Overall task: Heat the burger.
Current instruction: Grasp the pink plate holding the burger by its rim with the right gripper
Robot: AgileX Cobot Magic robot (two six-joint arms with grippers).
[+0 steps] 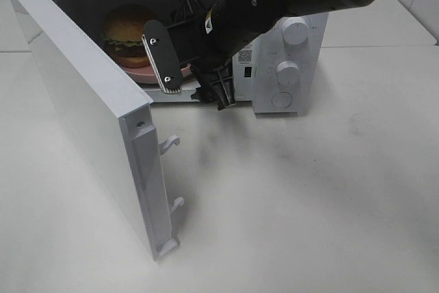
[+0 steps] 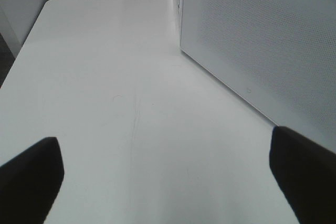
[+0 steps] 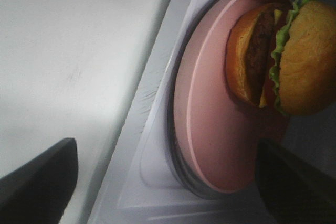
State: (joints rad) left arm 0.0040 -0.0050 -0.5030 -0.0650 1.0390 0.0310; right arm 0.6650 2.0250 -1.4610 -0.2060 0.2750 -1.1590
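The burger [image 1: 125,32], with its golden bun, green lettuce and dark patty, sits on a pink plate [image 1: 137,66] inside the open microwave [image 1: 271,80]. My right gripper [image 1: 192,77] hovers at the oven's opening, just in front of the plate, open and holding nothing. The right wrist view shows the burger [image 3: 294,56] resting on the plate [image 3: 210,124], with the right gripper [image 3: 168,182] spread wide and both dark fingertips clear of the plate. My left gripper [image 2: 168,182] is open over bare table; it is out of the exterior high view.
The microwave door [image 1: 75,101] swings far out to the left, its latch hooks pointing right. Its outer perforated face [image 2: 262,40] stands close beside my left gripper. Two knobs [image 1: 291,32] are on the control panel. A white table [image 1: 309,204] spreads in front.
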